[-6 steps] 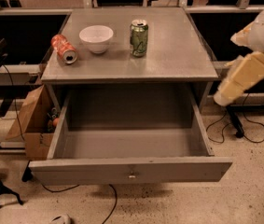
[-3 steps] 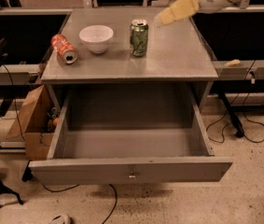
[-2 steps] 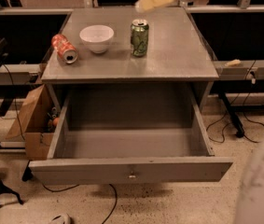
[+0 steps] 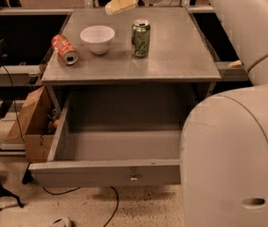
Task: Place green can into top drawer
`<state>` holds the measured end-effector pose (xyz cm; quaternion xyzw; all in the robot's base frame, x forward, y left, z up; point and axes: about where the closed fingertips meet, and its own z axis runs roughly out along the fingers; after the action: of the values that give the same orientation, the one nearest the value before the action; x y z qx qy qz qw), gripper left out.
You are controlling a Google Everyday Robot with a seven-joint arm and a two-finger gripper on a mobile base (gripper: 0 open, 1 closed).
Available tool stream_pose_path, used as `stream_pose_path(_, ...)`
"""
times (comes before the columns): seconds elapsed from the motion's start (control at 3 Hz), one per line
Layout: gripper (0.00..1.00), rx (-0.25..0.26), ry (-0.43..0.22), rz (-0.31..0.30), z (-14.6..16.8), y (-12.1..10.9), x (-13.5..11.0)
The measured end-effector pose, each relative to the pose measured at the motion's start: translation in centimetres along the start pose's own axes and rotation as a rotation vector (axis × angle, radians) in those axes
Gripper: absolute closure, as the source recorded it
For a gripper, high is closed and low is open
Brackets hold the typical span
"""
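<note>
On the table [image 4: 181,56], far left, an orange can [image 4: 64,49] lies on its side, then a white bowl [image 4: 97,38]. Behind the bowl the gripper [image 4: 121,1] hangs over the back edge; released or clenched, I cannot tell. Right of the bowl stands the green can [image 4: 140,38], upright, long axis vertical, silver top up. It looks light, thin-walled and slick: best taken gently round its middle. Below, the drawer [image 4: 100,172] stands open.

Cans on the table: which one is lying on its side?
The orange-red can, left of the white bowl, lies sideways; the green can stands upright. The gripper hovers above the table at its far edge.
</note>
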<state>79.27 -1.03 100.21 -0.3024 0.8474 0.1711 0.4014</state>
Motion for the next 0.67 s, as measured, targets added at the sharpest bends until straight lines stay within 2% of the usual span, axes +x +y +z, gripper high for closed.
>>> stream_pose_path(0.33,0.0,0.0,0.0,0.0,0.0,0.0,0.0)
stream_pose_path(0.67,0.0,0.007,0.016,0.043,0.9,-0.9,2.0)
